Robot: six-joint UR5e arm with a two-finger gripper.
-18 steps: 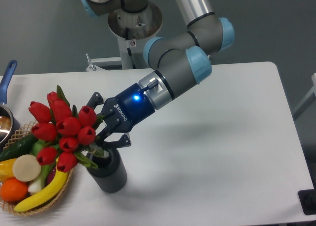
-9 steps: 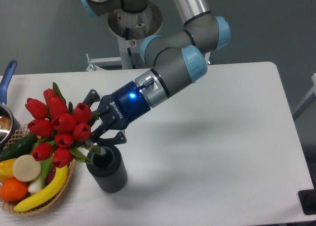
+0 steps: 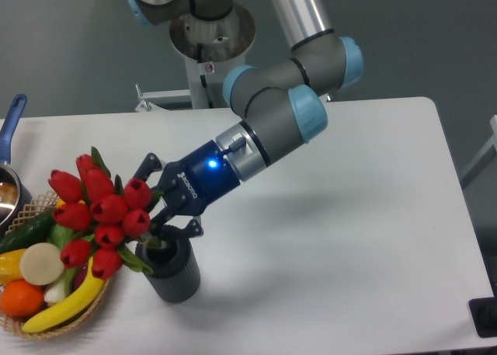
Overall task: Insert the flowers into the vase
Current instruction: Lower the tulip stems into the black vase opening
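Observation:
The flowers [image 3: 99, 210], a tight bunch of red tulips with green leaves, lean out to the left. Their stems run down toward the mouth of the vase [image 3: 169, 269], a small dark grey ribbed cylinder near the table's front left. My gripper [image 3: 161, 207] is shut on the stems just above the vase rim, coming in from the right at a slant. The stem ends are not yet inside the vase.
A wicker basket [image 3: 66, 316] with a banana, an orange, a cucumber and other produce sits just left of the vase, partly under the blooms. A metal pot with a blue handle [image 3: 12, 118] is at the left edge. The white table [image 3: 349, 231] stretches right.
The gripper with the bunch swung left and then came back right and slightly lower. The blooms now lean closer over the vase, stems still above its mouth.

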